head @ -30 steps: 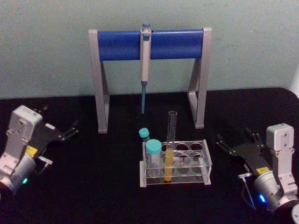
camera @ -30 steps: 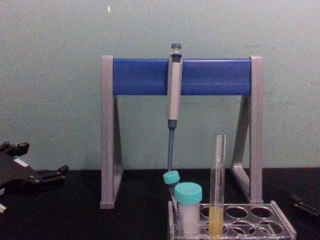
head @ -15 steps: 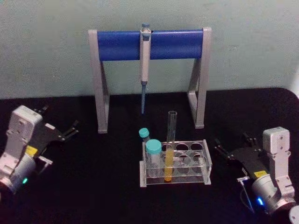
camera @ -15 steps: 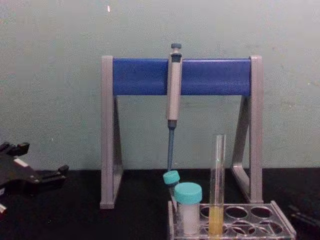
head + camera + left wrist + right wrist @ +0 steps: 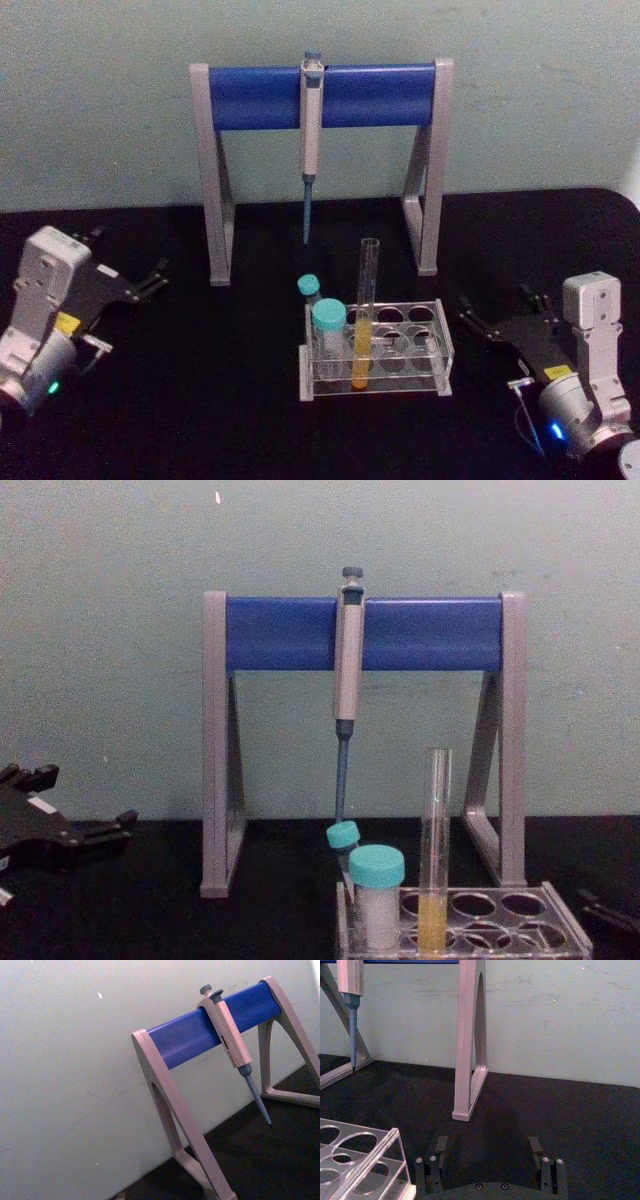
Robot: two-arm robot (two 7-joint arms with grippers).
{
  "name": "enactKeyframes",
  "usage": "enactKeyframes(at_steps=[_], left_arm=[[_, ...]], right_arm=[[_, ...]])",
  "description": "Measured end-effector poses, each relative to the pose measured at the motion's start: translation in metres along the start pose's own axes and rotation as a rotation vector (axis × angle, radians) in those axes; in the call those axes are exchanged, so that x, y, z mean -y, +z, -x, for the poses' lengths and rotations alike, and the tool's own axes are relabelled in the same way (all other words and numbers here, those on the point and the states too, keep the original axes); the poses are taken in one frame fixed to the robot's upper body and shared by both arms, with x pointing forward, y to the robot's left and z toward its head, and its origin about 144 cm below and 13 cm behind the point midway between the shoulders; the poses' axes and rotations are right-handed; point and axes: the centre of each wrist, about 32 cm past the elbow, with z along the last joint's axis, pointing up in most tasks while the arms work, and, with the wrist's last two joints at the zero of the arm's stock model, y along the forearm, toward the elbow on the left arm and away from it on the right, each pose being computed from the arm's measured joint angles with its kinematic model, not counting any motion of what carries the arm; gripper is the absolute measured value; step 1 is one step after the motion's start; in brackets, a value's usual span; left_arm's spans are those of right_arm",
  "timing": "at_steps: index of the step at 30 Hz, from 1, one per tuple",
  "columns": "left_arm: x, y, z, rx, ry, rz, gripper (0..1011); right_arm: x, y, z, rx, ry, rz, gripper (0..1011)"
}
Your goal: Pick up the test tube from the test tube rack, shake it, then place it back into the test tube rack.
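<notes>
While sitting upright in the test tube rack (image 5: 376,350) mid-desk (image 5: 220,400), test tube (image 5: 365,310) untouched, yellow liquid down low, teal-capped tubes (image 5: 327,325) just beside. Right claw (image 5: 497,318) fingers spread apart, near the rack's right side. Left claw (image 5: 135,282) also spread, parked well off left. Pipette (image 5: 310,140) hanging on stand (image 5: 320,95) behind.

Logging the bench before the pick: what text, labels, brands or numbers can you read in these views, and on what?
No text can be read.
Yellow sticker on the left end effector: too small to read.
Yellow sticker on the right end effector: too small to read.
Pipette, pipette stand, test tube and test tube rack: no markings visible.
</notes>
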Motion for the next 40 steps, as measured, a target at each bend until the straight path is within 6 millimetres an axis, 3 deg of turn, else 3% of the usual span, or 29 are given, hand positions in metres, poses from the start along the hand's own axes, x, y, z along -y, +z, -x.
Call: enactKeyframes(at_steps=[40], left_arm=[[0.0000, 0.0000, 0.0000, 0.000, 0.000, 0.000, 1001]], right_arm=[[0.0000, 0.0005, -0.0001, -0.001, -0.001, -0.002, 1000]])
